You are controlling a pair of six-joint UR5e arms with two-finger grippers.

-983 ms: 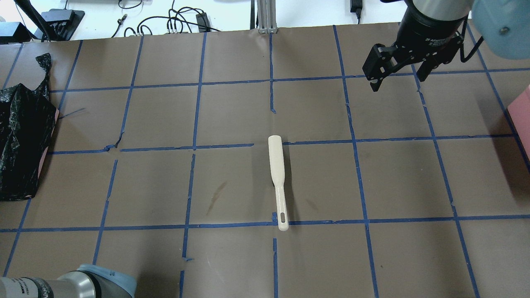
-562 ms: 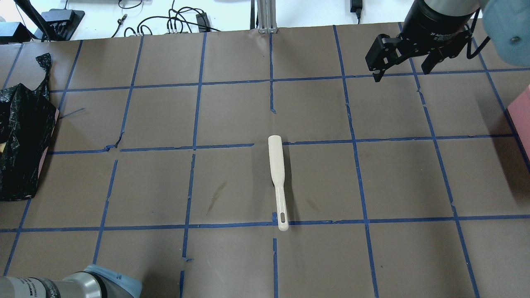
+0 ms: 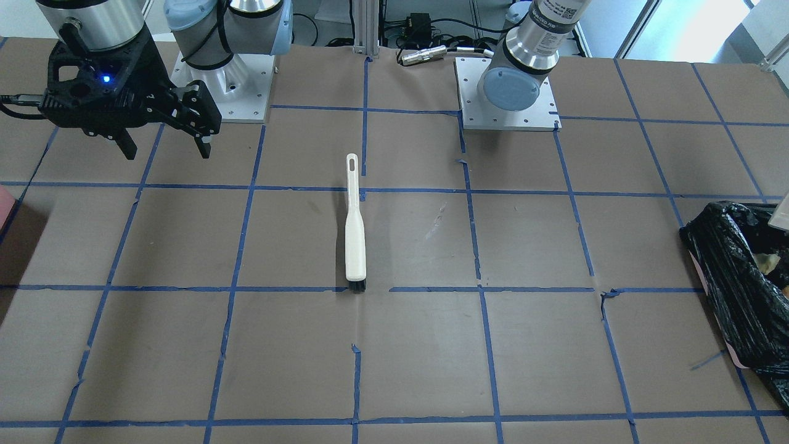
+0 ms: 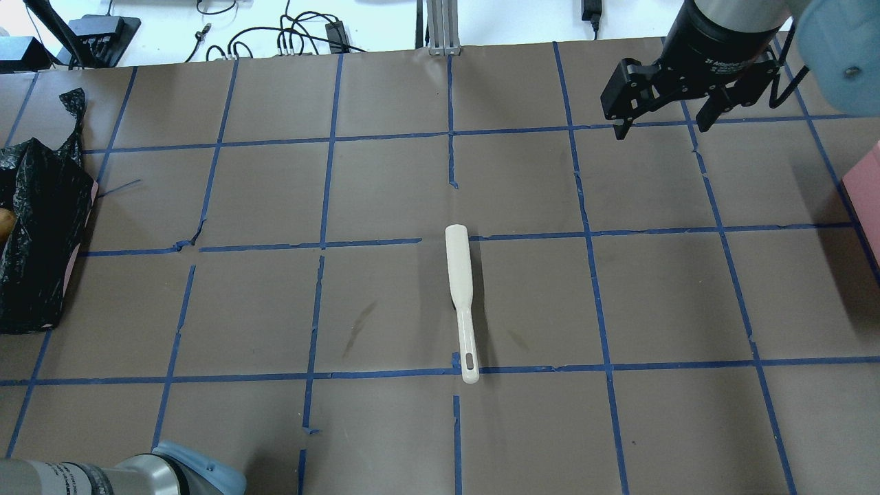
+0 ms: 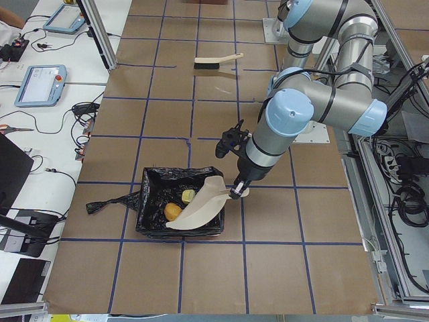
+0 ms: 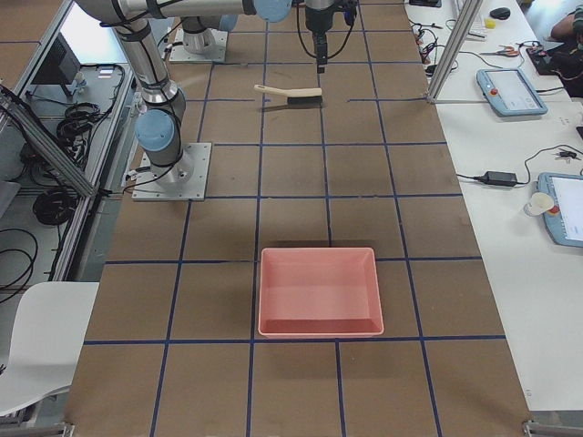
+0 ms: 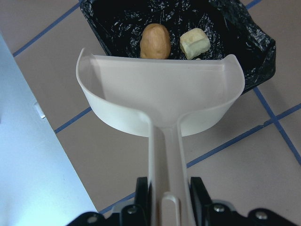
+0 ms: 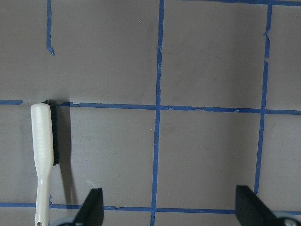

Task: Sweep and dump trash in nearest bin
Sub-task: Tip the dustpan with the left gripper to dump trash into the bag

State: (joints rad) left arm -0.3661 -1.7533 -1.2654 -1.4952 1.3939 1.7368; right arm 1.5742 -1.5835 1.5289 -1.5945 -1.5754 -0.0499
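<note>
Left wrist-mounted view tells most of the story: the left claw (image 7: 170, 188) is clamped on the handle of the pan (image 7: 160, 94), and the pan's scoop is bare. Just past its lip, at 12 o'clock, the bin (image 7: 113, 21) holds a potato piece (image 7: 155, 41) and a pale chunk (image 7: 194, 43), lying side by side on the black liner. That is two lumps of trash. A third I cannot find in any view (it may sit under the pan or in a fold of the bag).

From the exterior left view the pan tilts lip-down over the bin's rim, so I judge the dump to be done or all but done.

On the overhead view the bin sits at the desk's (image 4: 275, 309) 9 o'clock edge. The brush (image 4: 459, 275) lies flat near the centre, handle toward 6 o'clock, with nothing gripping it. The right claw (image 4: 661, 129) hangs at about 1 o'clock, fingers wide and empty, well apart from the brush. No trash shows on the desk surface in either wide view, which suggests the sweeping is finished.

An empty pink tray (image 6: 317, 291) sits at the 3 o'clock end, unused.

What seems left: lift the pan clear of the bin and set it down.
</note>
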